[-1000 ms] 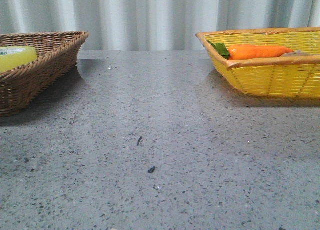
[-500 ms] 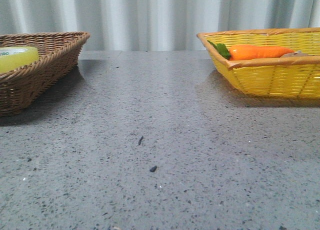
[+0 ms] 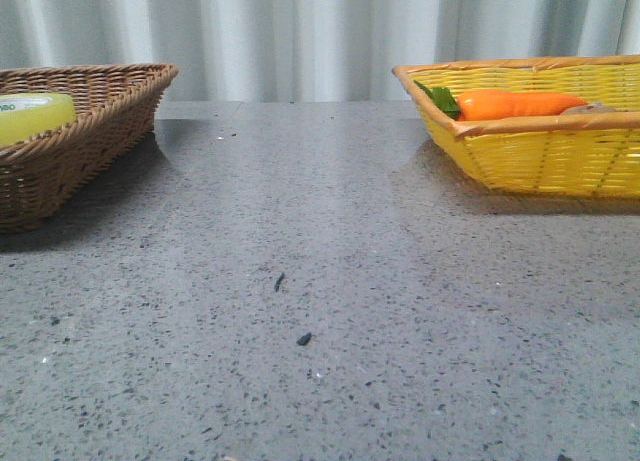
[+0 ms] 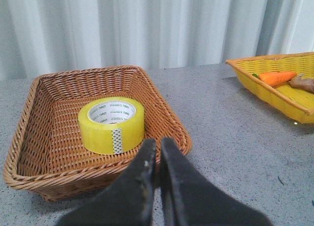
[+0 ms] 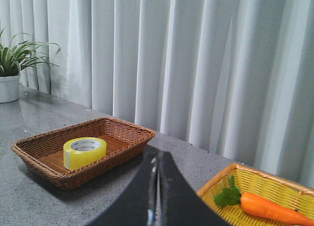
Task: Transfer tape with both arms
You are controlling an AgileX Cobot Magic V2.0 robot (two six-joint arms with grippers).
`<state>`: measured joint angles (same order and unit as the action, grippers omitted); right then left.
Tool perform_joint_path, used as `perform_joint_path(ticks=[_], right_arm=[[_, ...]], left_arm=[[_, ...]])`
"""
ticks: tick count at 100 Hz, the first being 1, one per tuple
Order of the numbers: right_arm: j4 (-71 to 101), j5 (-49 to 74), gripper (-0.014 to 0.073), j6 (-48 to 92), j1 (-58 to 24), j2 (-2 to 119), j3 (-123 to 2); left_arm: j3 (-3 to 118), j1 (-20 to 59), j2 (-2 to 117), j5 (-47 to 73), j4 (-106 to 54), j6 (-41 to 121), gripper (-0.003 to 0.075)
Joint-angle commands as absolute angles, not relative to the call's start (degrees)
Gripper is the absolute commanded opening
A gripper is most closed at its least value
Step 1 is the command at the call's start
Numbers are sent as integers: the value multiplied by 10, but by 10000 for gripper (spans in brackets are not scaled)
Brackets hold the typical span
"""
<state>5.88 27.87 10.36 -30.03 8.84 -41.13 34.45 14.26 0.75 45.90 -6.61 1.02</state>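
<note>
The yellow tape roll (image 4: 111,125) lies flat in the brown wicker basket (image 4: 164,108), white core with green lettering up, patterned strip on its side. It also shows in the front view (image 3: 32,115) at far left and in the right wrist view (image 5: 84,152). My left gripper (image 4: 158,143) is shut and empty, just outside the basket's near rim, short of the tape. My right gripper (image 5: 157,157) is shut and empty, raised above the table between the two baskets. Neither gripper shows in the front view.
A yellow basket (image 3: 530,161) stands at the right with an orange carrot (image 3: 515,103) and a brownish item (image 3: 600,108) in it. The brown basket (image 3: 90,131) is at the left. A potted plant (image 5: 12,69) stands far off. White curtains hang behind the table.
The front view shifts only slightly; the tape, baskets and carrot stay where they were.
</note>
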Motion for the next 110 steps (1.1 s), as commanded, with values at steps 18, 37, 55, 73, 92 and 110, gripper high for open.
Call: perform_joint_path(ticks=[18, 37, 55, 73, 92, 110], right_arm=[[53, 231, -62, 106, -298, 98, -422], [53, 231, -62, 106, -298, 98, -422], [53, 231, -62, 106, -298, 98, -422], [53, 231, -62, 106, -298, 98, -422], [53, 231, -62, 106, -298, 98, -422], [53, 231, -62, 106, -298, 98, -422]], left_arm=[[357, 147, 22, 409, -71, 12, -20], [335, 139, 22, 405, 28, 12, -20], [237, 139, 21, 236, 46, 12, -20], [111, 139, 21, 60, 0, 4, -20], [59, 139, 21, 58, 0, 0, -20], [29, 139, 21, 57, -10, -4, -20]])
